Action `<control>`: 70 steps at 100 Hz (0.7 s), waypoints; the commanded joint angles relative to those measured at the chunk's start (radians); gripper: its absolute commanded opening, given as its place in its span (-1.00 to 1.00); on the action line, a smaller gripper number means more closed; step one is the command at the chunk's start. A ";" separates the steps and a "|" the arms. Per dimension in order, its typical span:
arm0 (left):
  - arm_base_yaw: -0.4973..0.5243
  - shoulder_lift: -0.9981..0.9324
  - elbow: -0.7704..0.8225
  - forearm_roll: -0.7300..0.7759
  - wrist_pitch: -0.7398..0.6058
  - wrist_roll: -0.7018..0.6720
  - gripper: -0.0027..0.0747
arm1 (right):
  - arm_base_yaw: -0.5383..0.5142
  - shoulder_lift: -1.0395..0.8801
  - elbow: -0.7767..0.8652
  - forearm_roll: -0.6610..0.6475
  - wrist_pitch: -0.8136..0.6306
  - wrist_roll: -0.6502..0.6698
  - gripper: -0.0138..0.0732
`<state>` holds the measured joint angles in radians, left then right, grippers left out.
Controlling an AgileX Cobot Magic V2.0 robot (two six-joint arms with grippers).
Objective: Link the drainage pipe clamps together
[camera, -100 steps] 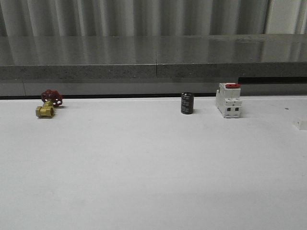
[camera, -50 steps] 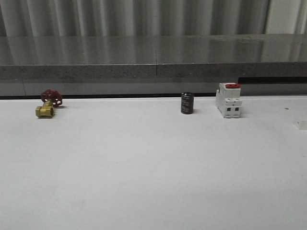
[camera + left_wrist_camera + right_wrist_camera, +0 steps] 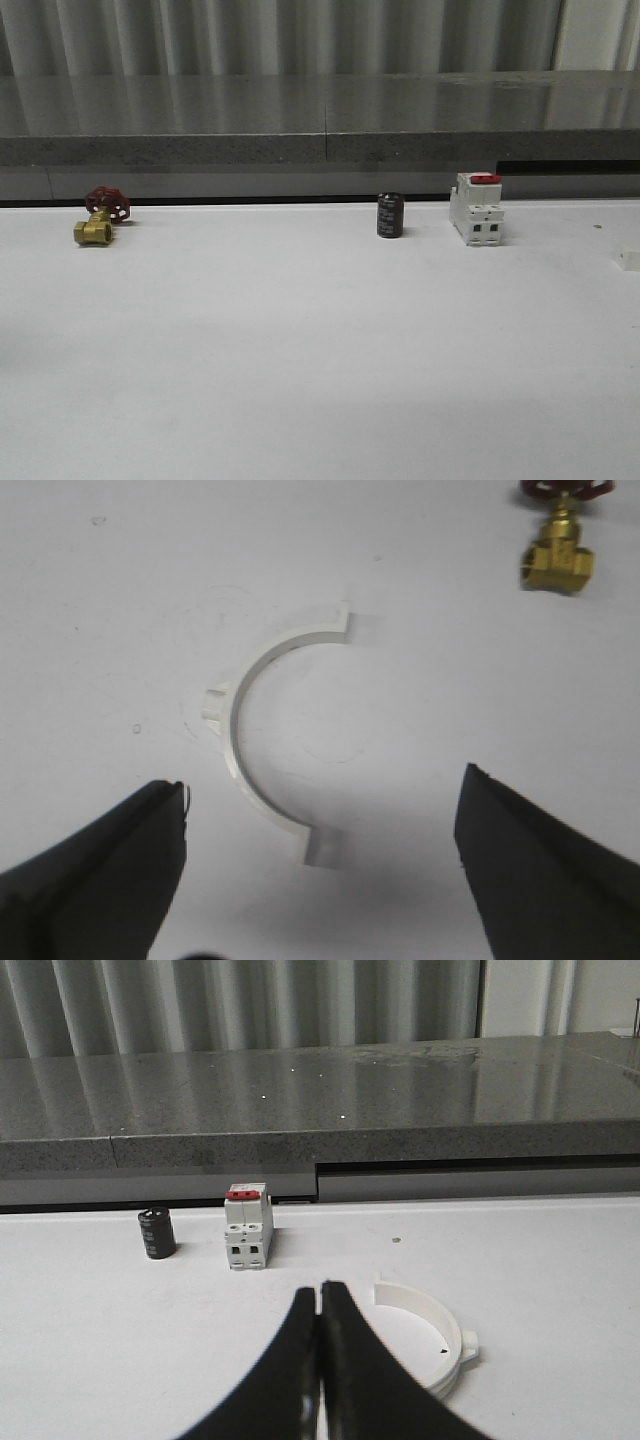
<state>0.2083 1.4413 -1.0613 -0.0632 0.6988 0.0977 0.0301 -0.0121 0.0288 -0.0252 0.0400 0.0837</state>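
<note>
One white half-ring drainage pipe clamp (image 3: 231, 736) lies flat on the white table, with a tab at each end and a small lug on its outer curve. My left gripper (image 3: 324, 778) hovers over it, open, with one end tab between the two dark fingers and nothing held. A second white half-ring clamp (image 3: 422, 1300) lies just to the right of my right gripper (image 3: 318, 1288). That gripper is shut with nothing between its fingers and stands apart from the clamp.
A brass valve with a red handwheel (image 3: 100, 215) stands at the back left, also seen as the valve (image 3: 558, 550) beyond the left clamp. A black capacitor (image 3: 390, 215) and a white breaker with a red switch (image 3: 477, 208) stand at the back. A small white piece (image 3: 628, 261) is cut off by the right edge.
</note>
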 commanded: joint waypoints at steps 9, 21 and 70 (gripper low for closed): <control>0.074 0.119 -0.123 -0.041 -0.002 0.099 0.48 | -0.005 -0.016 -0.020 0.000 -0.081 -0.007 -0.83; 0.113 0.218 -0.176 -0.101 -0.004 0.198 0.48 | -0.005 -0.016 -0.020 0.000 -0.081 -0.007 -0.83; 0.131 0.474 -0.275 -0.146 -0.044 0.339 0.48 | -0.005 -0.016 -0.020 0.000 -0.081 -0.007 -0.83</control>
<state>0.3345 1.9406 -1.3059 -0.1913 0.7049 0.4270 0.0301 -0.0121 0.0288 -0.0252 0.0400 0.0837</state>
